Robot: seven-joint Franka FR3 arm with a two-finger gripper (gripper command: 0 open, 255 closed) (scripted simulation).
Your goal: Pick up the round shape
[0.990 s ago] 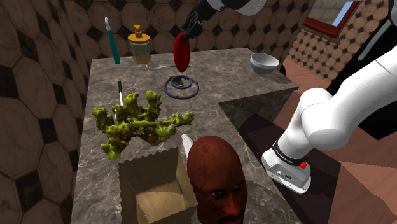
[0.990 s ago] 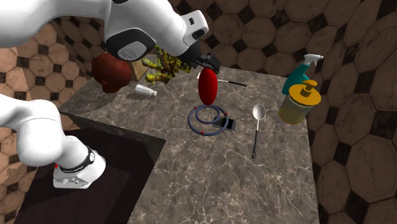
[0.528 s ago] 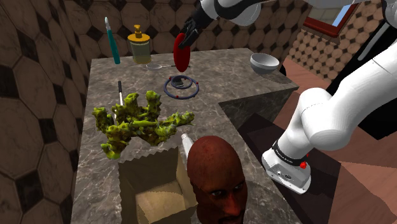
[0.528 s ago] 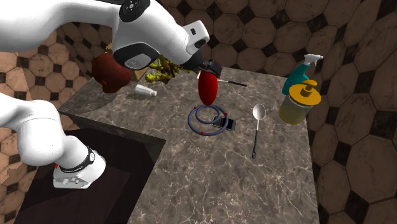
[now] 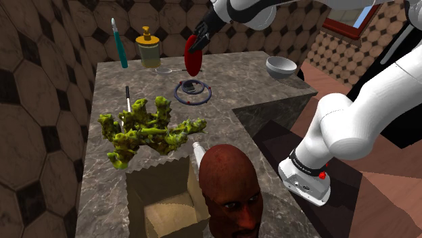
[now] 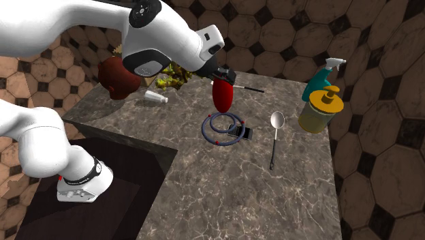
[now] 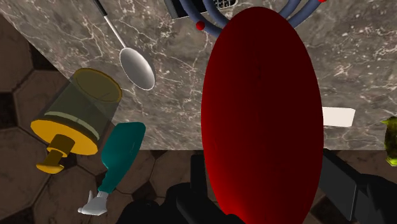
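Observation:
The round shape is a dark red oval disc (image 5: 194, 57) (image 6: 221, 97), hanging upright in the air over the marble counter (image 5: 264, 94), above a blue ring (image 5: 191, 92). My black gripper (image 5: 197, 43) (image 6: 222, 76) comes down on the disc's top edge and is shut on it. In the wrist view the red disc (image 7: 261, 114) sits between the two fingers (image 7: 347, 188), which clasp its near rim. Its lower edge does not touch the counter.
A blue ring with red beads (image 6: 225, 127) lies under the disc. A spoon (image 6: 275, 129), a yellow soap dispenser (image 6: 319, 110) and a teal spray bottle (image 6: 320, 78) stand nearby. A grey bowl (image 5: 280, 66), a green branching thing (image 5: 149, 128), a brown box (image 5: 166, 196) and a dark red head (image 5: 230, 186) are also on the counter.
The fingers have closed on the red disc's top edge. The hand tilted and shifted slightly over the last second, while the disc stayed in place.

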